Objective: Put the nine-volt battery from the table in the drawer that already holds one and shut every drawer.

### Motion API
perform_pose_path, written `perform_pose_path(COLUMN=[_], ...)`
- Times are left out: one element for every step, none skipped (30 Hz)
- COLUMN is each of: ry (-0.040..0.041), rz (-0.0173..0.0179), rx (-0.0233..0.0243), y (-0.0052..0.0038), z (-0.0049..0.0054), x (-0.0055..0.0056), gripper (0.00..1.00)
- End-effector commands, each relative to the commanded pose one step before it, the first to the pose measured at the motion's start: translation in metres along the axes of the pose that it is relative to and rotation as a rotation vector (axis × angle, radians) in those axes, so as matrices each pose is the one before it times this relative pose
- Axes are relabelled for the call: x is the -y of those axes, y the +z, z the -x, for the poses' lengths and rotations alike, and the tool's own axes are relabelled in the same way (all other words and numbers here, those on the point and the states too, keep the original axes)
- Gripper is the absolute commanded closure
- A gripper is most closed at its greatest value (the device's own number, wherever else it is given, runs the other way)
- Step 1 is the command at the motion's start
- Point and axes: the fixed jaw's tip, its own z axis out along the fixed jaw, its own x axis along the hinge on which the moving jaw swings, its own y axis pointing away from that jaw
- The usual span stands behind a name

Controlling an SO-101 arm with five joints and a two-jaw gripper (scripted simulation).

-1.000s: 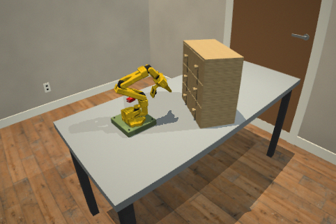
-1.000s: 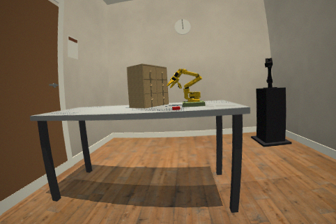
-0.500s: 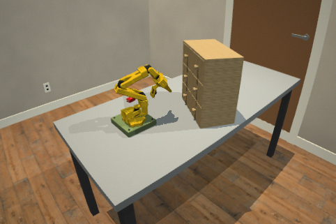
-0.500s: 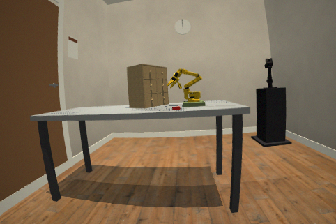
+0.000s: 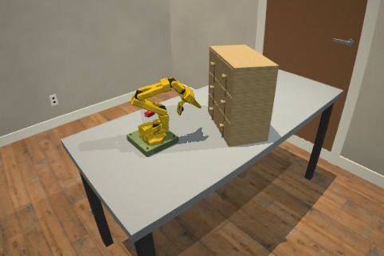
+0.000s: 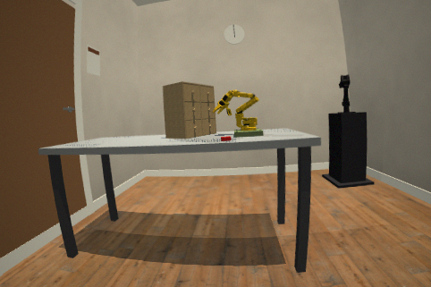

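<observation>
A small red nine-volt battery (image 5: pixel 149 113) lies on the grey table behind my arm, partly hidden by it; in the exterior view the battery (image 6: pixel 226 139) lies near the table's front edge. A wooden drawer cabinet (image 5: pixel 243 95) stands on the table with all its knobbed drawers shut; it also shows in the exterior view (image 6: pixel 190 110). My gripper (image 5: pixel 189 110) hangs in the air a little in front of the cabinet's drawer fronts, well above the table. Its jaws are partly open and hold nothing. It also shows in the exterior view (image 6: pixel 222 108). What the drawers hold is hidden.
My green base plate (image 5: pixel 152 140) sits near the table's middle. A brown door (image 5: pixel 319 39) is behind the cabinet. A black pedestal with a small black jointed arm stands on the floor away from the table.
</observation>
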Motion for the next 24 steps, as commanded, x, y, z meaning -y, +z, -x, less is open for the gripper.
perform_pose_path(ry=[0.03354,0.00895,0.00889,0.00882,0.00875,0.0,0.0,0.00869,0.00862,0.00855,0.00715,0.0,0.0,0.0,0.0,0.0,0.0,0.0,0.0,0.0,0.0,0.0,0.0,0.0], rz=[0.04722,0.01185,0.01194,0.01202,0.01211,0.0,0.0,0.0122,0.01228,0.01237,0.01049,0.0,0.0,0.0,0.0,0.0,0.0,0.0,0.0,0.0,0.0,0.0,0.0,0.0], rx=[-0.01753,-0.00551,-0.00545,-0.00542,-0.00537,0.0,0.0,-0.00534,-0.00528,-0.00525,-0.00437,-0.00001,0.00001,-0.00001,0.00001,-0.00001,0.00001,-0.00001,0.00001,-0.00001,0.00001,-0.00001,0.0,0.0], y=[0.01301,0.002503,0.002457,0.002407,0.002356,0.0,0.0,0.002302,0.002247,0.002188,0.001801,0.0,0.0,0.0,0.0,0.0,0.0,0.0,0.0,0.0,0.0,0.0,0.0,0.0], z=[-0.00074,0.00015,0.00024,0.00033,0.00042,0.0,0.0,0.0005,0.00059,0.00067,0.00062,0.0,0.0,0.0,0.0,0.0,0.0,0.0,0.0,0.0,0.0,0.0,0.0,0.0], x=[-0.01371,-0.00337,-0.0034,-0.00343,-0.00345,0.0,0.0,-0.00347,-0.0035,-0.00351,-0.00297,0.0,0.0,0.0,0.0,0.0,0.0,0.0,0.0,0.0,0.0,0.0,0.0,0.0], gripper=[0.61,0.61,0.62,0.63,0.64,0.64,0.64,0.65,0.66,0.67,0.68,0.69,0.7,0.71,0.72,0.73,0.74,0.75,0.76,0.77,0.78,0.79,0.79,0.79])
